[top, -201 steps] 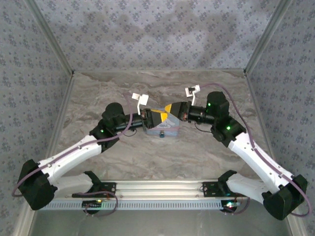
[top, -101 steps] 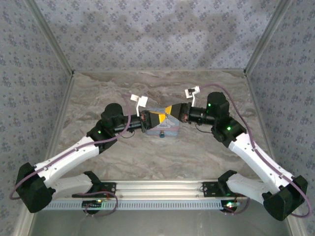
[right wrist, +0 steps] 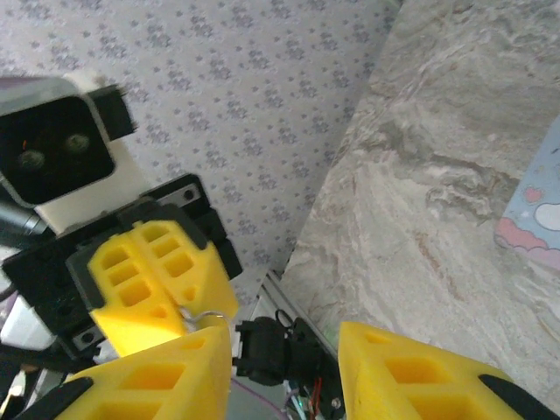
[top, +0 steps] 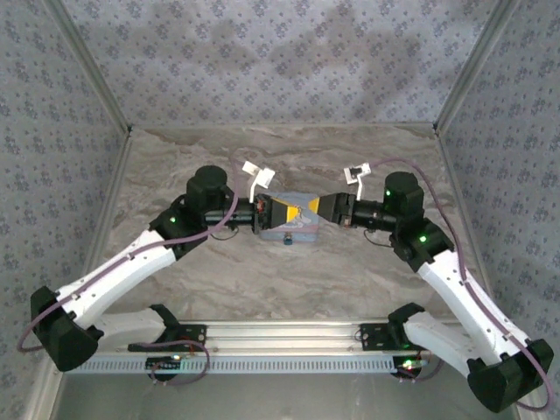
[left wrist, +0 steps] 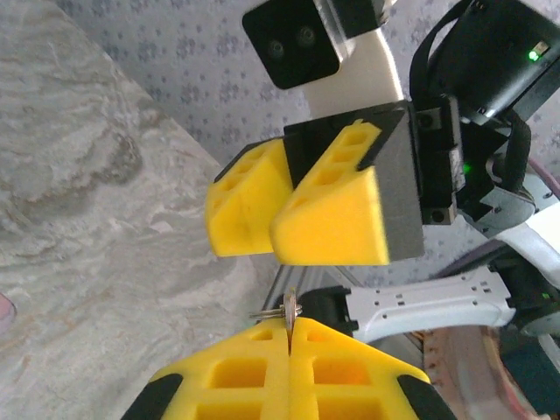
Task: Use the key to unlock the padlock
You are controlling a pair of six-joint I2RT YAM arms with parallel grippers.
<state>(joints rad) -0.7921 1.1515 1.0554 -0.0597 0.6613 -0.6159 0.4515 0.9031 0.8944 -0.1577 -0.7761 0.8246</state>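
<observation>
Grey marbled table [top: 350, 262]; light-blue tin [top: 302, 229] rests on it centrally.

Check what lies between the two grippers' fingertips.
Left wrist view: the key, pinched by the left gripper, pointing toward the open right gripper.

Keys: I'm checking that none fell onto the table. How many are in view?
1: a key pinched in the left gripper's shut jaws, facing the right gripper. Another could be hidden from these views.
</observation>
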